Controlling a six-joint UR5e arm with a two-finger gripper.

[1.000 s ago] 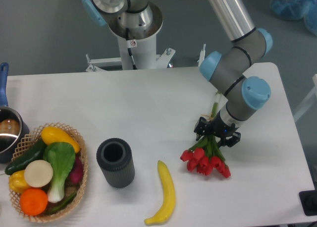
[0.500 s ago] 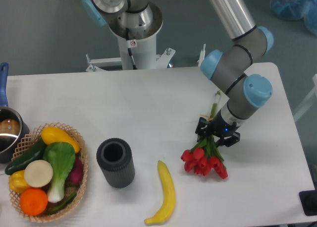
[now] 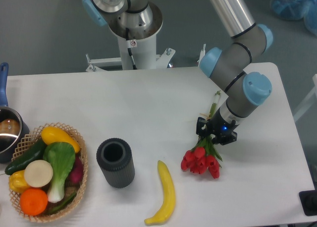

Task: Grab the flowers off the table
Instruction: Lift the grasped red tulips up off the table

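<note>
The gripper (image 3: 216, 133) is clamped across the green stems of the flowers (image 3: 200, 161) — red buds hanging free just right of the banana (image 3: 165, 193), likely lifting off the table (image 3: 148, 108).

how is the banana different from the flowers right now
The banana is one plain yellow curved piece; the flowers are a bunch of red buds on green stems. The banana lies free, with nothing touching it; the flowers have the gripper closed around their stems. The banana sits nearer the front edge, left of the flowers. Both are over the white table.
</note>
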